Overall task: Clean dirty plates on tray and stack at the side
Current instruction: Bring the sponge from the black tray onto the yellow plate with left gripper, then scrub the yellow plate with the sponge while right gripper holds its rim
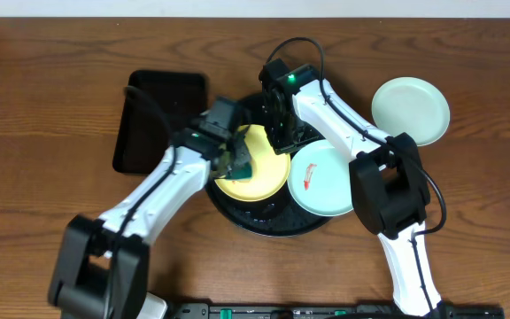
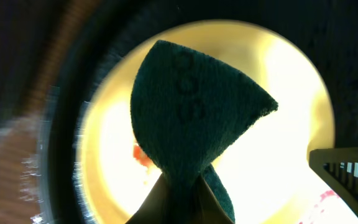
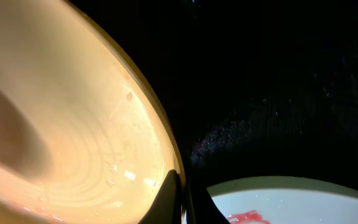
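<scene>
left gripper (image 1: pixel 233 161) grasps the teal wavy sponge (image 2: pixel 191 106) over the small round yellow plate (image 1: pixel 271 170) — its red-orange smear (image 2: pixel 140 155) lies just beside the sponge; right gripper (image 3: pixel 179 186) clenched at the rim

desk (image 1: pixel 42 106): grained wood, slight sheen; yellow plate (image 1: pixel 268 173): smooth, glossy; sponge (image 2: pixel 191 112): rough, fibrous; tray (image 1: pixel 264 226): matt, speckled

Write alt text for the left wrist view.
The left gripper pinches a folded teal sponge over the yellow plate, which sits in the black tray. A red-orange smear shows on the plate just left of the sponge.
</scene>
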{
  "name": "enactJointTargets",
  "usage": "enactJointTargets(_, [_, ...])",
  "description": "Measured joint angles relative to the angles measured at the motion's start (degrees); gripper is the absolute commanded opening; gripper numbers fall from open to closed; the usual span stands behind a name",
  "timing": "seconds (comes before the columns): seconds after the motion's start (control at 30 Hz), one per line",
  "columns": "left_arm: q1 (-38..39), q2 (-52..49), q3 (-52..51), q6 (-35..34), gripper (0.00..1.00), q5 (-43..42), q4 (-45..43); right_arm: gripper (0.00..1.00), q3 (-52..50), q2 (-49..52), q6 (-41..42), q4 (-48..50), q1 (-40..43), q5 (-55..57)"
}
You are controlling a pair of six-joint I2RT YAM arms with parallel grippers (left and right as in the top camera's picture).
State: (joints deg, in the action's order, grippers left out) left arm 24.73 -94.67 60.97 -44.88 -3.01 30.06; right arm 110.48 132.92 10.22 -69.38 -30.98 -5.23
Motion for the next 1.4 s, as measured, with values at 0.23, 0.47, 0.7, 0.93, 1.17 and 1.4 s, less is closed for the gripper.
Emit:
enactJointTargets(0.23, [1.95, -3.06, -0.09, -1.03, 0.08, -0.09, -2.56, 0.01, 0.00, 0.00, -0.02, -0.02, 0.00, 0.09])
enactJointTargets(0.47, [1.95, -3.06, -0.09, -1.64, 0.08, -0.09, -2.97, 0.01, 0.00, 0.00, -0.02, -0.02, 0.00, 0.11])
enactJointTargets(0.7, [1.95, -3.06, -0.09, -2.12, 0.08, -0.13, -3.10, 0.01, 0.00, 0.00, -0.02, -0.02, 0.00, 0.11])
enactJointTargets(0.93, [1.97, -3.06, -0.09, -3.74, 0.07, -0.35, -3.63, 0.01, 0.00, 0.00, -0.02, 0.00, 0.00, 0.11])
enactJointTargets(1.17, [3.32, -3.65, -0.09, -4.72, 0.07, -0.33, -5.07, 0.01, 0.00, 0.00, -0.02, 0.07, 0.00, 0.11])
enactJointTargets(1.4, [4.04, -6.80, -0.09, -5.33, 0.08, -0.52, -5.60, 0.01, 0.00, 0.22, -0.02, 0.22, 0.00, 0.15])
